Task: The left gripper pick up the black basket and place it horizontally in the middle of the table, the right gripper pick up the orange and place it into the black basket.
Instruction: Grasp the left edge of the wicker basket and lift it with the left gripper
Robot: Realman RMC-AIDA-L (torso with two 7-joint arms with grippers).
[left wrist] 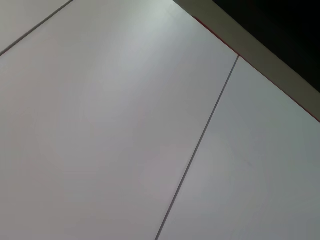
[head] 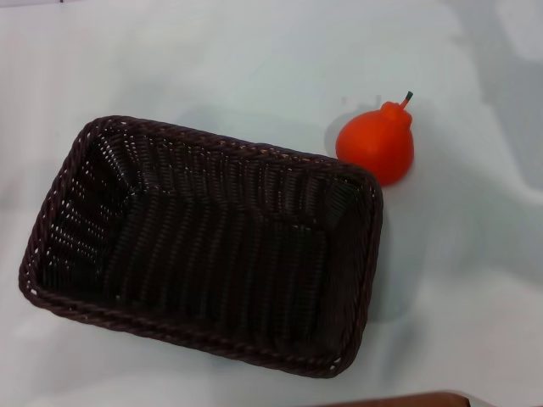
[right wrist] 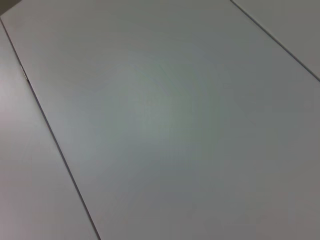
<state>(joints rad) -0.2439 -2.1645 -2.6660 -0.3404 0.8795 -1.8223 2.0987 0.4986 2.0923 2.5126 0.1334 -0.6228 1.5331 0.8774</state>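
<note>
Neither gripper shows in any view, so their fingers can't be judged, while the black basket sits empty and slightly skewed on the table, the orange resting just beside its far right corner.

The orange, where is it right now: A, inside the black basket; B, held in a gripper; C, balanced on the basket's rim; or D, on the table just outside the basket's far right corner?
D: the orange sits on the white table beside the empty black basket, with no gripper in view.
</note>
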